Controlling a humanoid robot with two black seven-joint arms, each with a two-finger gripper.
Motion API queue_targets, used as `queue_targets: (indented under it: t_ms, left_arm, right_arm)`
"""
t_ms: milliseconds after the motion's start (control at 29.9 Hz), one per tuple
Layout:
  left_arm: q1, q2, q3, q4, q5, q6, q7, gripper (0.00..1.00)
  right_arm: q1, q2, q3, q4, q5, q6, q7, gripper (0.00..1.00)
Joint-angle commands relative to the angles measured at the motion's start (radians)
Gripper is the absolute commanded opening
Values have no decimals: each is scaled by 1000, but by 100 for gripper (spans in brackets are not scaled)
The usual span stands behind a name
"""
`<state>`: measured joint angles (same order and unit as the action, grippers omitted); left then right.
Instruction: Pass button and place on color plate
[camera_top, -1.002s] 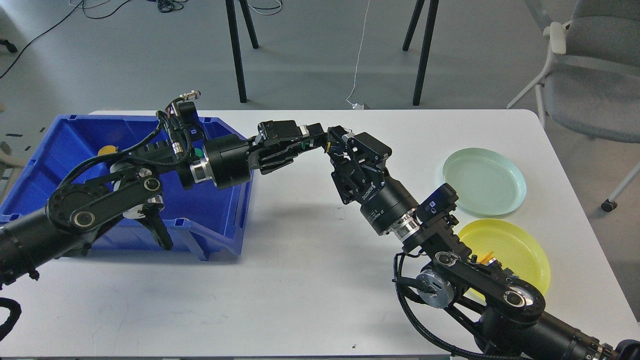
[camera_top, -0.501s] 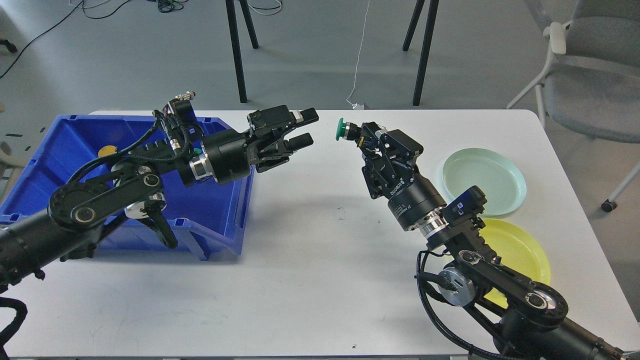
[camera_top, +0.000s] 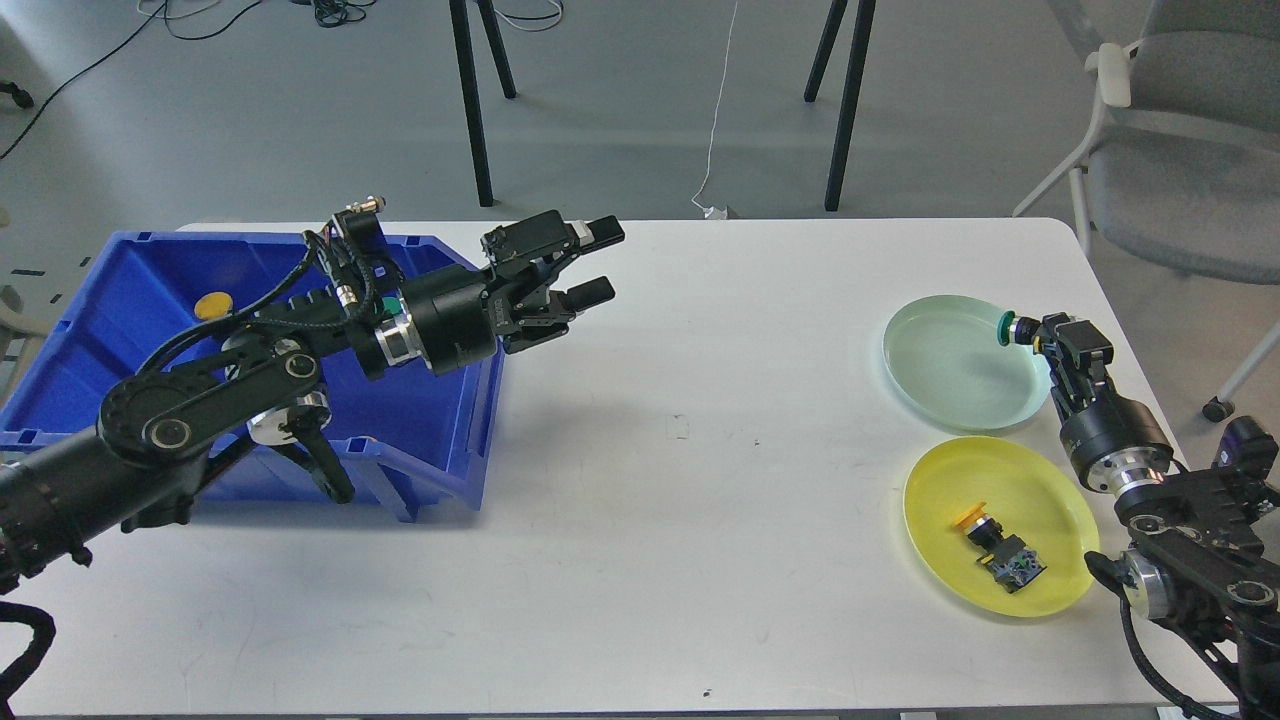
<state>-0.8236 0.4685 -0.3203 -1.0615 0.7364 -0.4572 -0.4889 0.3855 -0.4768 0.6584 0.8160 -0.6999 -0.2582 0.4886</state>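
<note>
The head view shows a white table (camera_top: 640, 560) with a blue bin (camera_top: 130, 290) on its left side and two plates on its right side. The left gripper (camera_top: 597, 262) hangs over the table just past the right wall of the bin. Its two fingers stand clearly apart, one above the other, and nothing is between them. The left arm crosses above the bin, and inside the bin, near the far left wall, lies a yellow button (camera_top: 211, 304).

On the right side, the right gripper (camera_top: 1033, 332) is at the right rim of the green plate (camera_top: 950, 365), pointing to the left over it. It holds the green button (camera_top: 1005, 326) — the green cap sticks out from the fingertips, just above the plate's edge. I cannot tell if the button touches the plate; it seems to be held a little over the rim. The fingers are closed narrowly on the body of the button.

Just beside the green plate, nearer to the robot, is the yellow plate (camera_top: 940, 520). Inside it lies another button with a yellow cap (camera_top: 995, 548) — it rests on its side, with the black body pointing to the lower right.
</note>
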Motion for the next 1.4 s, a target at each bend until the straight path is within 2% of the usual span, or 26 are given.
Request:
queue_targets:
  t_ms: [0, 33, 100, 167, 234, 267, 501, 635, 735, 802, 902, 1002, 1102, 1203, 1370]
  left_arm:
    - [1, -1, 1, 0, -2, -1, 0, 92]
    - [1, -1, 1, 0, -2, 0, 0, 92]
    - [1, -1, 0, 0, 0, 0, 0, 92]
    - [1, -1, 0, 0, 0, 0, 0, 92]
    - [1, 1, 0, 0, -2, 0, 0, 92]
    - [1, -1, 0, 0, -2, -1, 0, 92]
    - [1, -1, 0, 0, -3, 2, 0, 92]
    - [12, 1, -58, 32, -107, -1, 0, 92]
    - [18, 10, -147, 57, -273, -24, 0, 92]
    - [26, 18, -196, 69, -383, -31, 0, 92]
    - [53, 38, -267, 98, -480, -31, 0, 93]
    - [90, 44, -324, 121, -496, -31, 0, 93]
    - [110, 42, -333, 132, -491, -31, 0, 94]
    - [126, 44, -330, 130, -485, -31, 0, 94]
    - [149, 36, -324, 130, -477, -31, 0, 96]
  right_arm:
    - [18, 18, -34, -35, 3, -4, 0, 31]
    - [20, 27, -36, -35, 3, -4, 0, 36]
    - [21, 43, -34, -35, 3, -4, 0, 55]
    - [21, 46, -34, -34, 5, -4, 0, 65]
    - [23, 47, -25, -29, 10, -6, 0, 90]
    - [23, 46, -26, -26, 11, -7, 0, 98]
    - [20, 21, 3, 9, 17, 2, 0, 98]
    - [4, -37, 88, 170, 20, 8, 0, 99]
    - [-5, -72, 125, 355, 63, 22, 0, 99]
    - [-5, -100, 145, 492, 149, 74, 0, 99]
    - [7, -120, 181, 615, 288, 242, 0, 99]
    - [18, -106, 228, 615, 368, 440, 0, 99]
    - [18, -91, 247, 556, 416, 565, 0, 99]
    - [23, -45, 251, 517, 434, 611, 0, 99]
    - [30, -34, 305, 523, 438, 628, 0, 99]
